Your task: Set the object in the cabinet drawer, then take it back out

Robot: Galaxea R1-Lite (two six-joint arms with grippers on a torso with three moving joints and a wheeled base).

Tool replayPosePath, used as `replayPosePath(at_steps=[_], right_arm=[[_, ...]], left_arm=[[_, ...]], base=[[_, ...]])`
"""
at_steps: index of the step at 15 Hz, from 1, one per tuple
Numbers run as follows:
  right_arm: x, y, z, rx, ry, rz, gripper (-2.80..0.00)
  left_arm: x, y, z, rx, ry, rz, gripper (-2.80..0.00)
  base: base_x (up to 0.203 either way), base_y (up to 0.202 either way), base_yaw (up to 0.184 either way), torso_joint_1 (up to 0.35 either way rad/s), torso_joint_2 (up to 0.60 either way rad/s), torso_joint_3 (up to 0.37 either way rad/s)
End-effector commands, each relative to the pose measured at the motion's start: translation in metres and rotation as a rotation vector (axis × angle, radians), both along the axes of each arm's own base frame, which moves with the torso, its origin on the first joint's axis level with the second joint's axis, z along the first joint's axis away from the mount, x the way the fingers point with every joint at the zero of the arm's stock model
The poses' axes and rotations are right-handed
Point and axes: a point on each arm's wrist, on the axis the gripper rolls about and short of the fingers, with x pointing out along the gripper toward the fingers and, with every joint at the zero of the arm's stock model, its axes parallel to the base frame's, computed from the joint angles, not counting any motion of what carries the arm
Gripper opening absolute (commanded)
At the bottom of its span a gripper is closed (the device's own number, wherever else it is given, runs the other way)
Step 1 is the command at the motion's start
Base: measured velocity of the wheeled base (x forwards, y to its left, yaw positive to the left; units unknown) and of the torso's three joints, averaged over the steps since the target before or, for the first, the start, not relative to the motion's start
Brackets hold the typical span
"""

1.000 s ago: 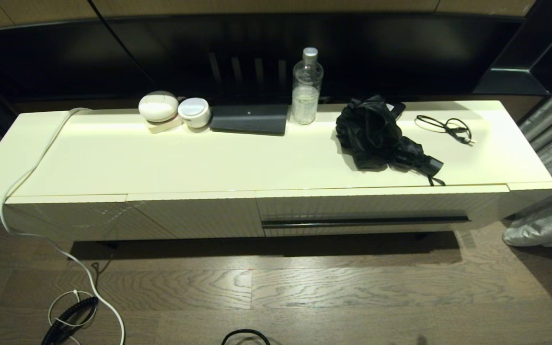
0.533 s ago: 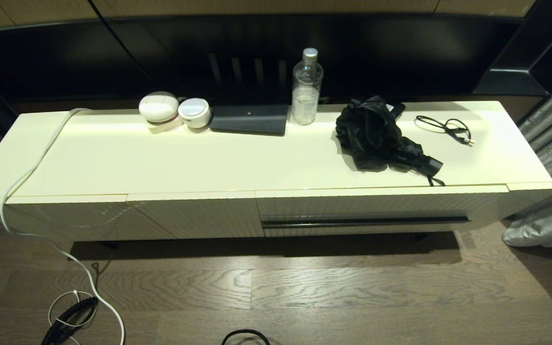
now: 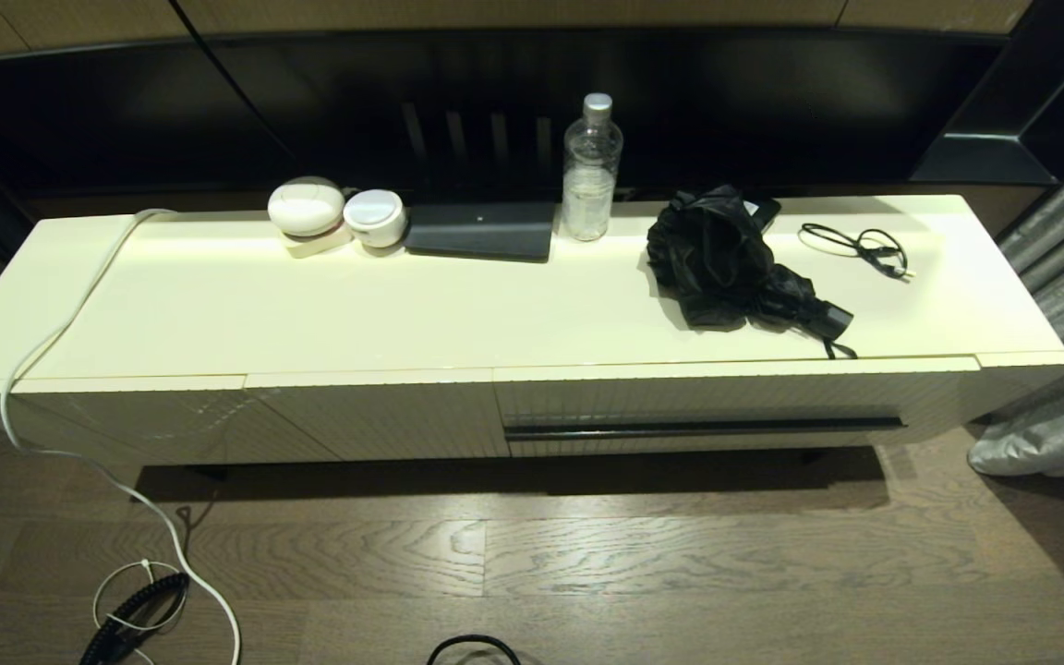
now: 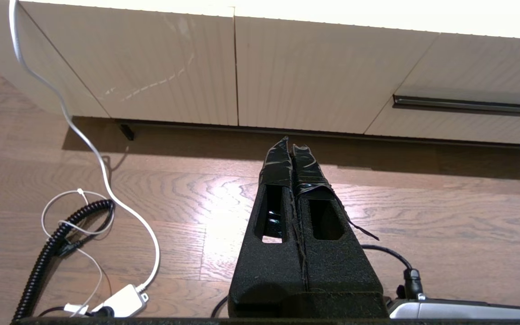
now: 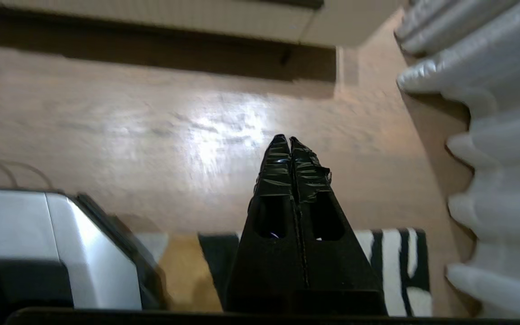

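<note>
The black folding umbrella (image 3: pixel 731 263) lies on the cream cabinet top (image 3: pixel 403 314), right of centre, its short handle (image 3: pixel 832 320) and strap near the front edge. Below it the cabinet drawer (image 3: pixel 726 406) is closed, its dark handle slot (image 3: pixel 703 428) running along the ribbed front; the slot (image 4: pixel 467 104) also shows in the left wrist view. Neither arm appears in the head view. My left gripper (image 4: pixel 292 144) is shut and empty, low over the wood floor before the cabinet. My right gripper (image 5: pixel 288 141) is shut and empty, over the floor near the cabinet's right end.
On the cabinet top stand a clear bottle (image 3: pixel 591 171), a flat black box (image 3: pixel 481 231), two white round devices (image 3: pixel 333 211) and a thin black cable loop (image 3: pixel 860 245). A white cable (image 3: pixel 61 369) trails down to the floor. Grey curtains (image 3: pixel 1063 305) hang at the right.
</note>
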Motion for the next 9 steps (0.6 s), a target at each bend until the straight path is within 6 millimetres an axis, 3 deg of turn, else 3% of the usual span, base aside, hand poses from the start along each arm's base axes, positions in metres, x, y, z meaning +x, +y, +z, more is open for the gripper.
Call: replayPosePath(at_steps=[1, 4, 9], right_arm=[[0.007, 0.001, -0.009, 0.001, -0.034, 0.036, -2.80], [0.017, 0.002, -0.014, -0.023, -0.142, 0.099, -2.80], [0.021, 0.002, -0.021, 0.142, -0.193, 0.071, -2.80]], left_arm=[[0.000, 0.000, 0.000, -0.001, -0.002, 0.000, -2.80], [0.000, 0.000, 0.000, -0.001, -0.002, 0.000, -2.80], [0.000, 0.000, 0.000, -0.001, -0.001, 0.000, -2.80]], base=[[0.000, 0.000, 0.000, 0.000, 0.00, 0.000], [0.000, 0.000, 0.000, 0.000, 0.00, 0.000], [0.000, 0.000, 0.000, 0.000, 0.00, 0.000]])
